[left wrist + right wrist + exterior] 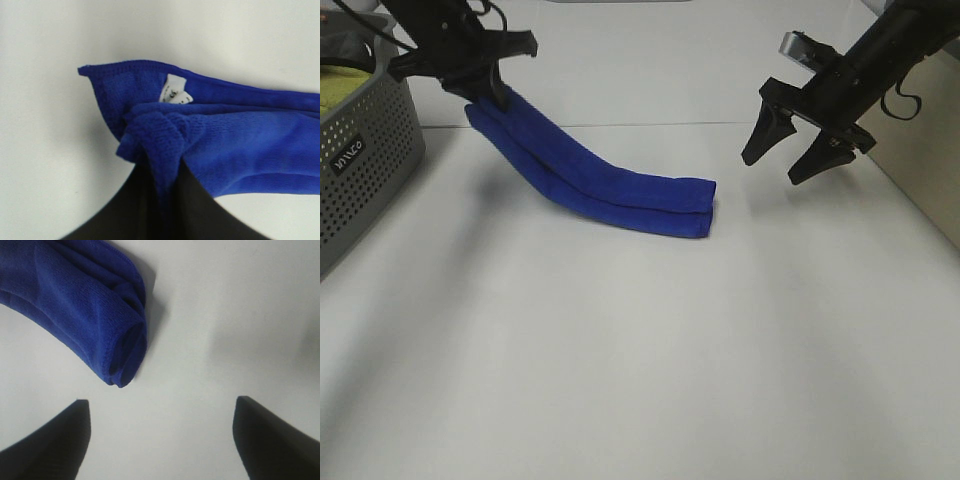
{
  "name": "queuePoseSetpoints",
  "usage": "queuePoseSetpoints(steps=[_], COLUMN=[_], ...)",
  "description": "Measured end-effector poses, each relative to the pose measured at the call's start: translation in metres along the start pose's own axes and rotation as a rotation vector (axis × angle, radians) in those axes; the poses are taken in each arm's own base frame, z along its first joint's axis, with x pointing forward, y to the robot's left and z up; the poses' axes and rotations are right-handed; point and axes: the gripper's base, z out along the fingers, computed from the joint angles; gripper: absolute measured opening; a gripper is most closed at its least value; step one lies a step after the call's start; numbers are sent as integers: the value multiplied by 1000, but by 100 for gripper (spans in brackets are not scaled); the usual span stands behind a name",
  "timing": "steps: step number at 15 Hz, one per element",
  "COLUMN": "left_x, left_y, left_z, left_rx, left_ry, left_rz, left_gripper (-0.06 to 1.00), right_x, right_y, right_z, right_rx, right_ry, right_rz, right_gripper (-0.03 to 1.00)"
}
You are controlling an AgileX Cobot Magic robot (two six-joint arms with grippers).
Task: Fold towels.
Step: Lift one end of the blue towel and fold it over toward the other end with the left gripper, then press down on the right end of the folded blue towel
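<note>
towel: royal-blue towel (610,185) bunched in a long double roll on the white table (640,380), one end raised | left gripper (488,92): pinching that end by the white tag (175,90) | right gripper (772,170): spread wide, holding nothing, above the table past the other end | risk: bunched cloth may slip from the pinch, or pulling may drag the roll without opening it

Folded royal-blue towel (590,175), one end lifted
</note>
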Motion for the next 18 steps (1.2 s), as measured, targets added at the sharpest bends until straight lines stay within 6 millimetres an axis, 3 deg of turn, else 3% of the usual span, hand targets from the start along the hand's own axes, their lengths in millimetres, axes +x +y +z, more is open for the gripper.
queuePoseSetpoints(steps=[2, 4, 9, 12, 14, 15, 16, 18], left_x=[-2, 3, 31, 49, 54, 55, 55, 53], left_y=[-19, -34, -100, -122, -122, -125, -125, -130], left_z=[-9, -5, 49, 81, 95, 97, 97, 96], left_rx=[133, 175, 244, 260, 263, 297, 297, 354], left_ry=[-1, 21, 35, 59, 73, 77, 77, 66], left_rz=[-39, -39, 17, -5, -34, -67, -67, -109], left_gripper=[8, 8, 8, 11, 28, 57, 57, 72], right_x=[0, 0, 0, 0, 0, 0, 0, 0], right_y=[1, 1, 1, 1, 1, 1, 1, 2], right_z=[0, 0, 0, 0, 0, 0, 0, 0], right_rx=[-10, -10, -14, -14, -15, -16, -16, -19], right_ry=[-3, -3, -4, -4, -4, -4, -4, -5], right_rz=[4, 4, 5, 5, 6, 7, 7, 9], right_gripper=[76, 76, 76, 76, 76, 76, 76, 76])
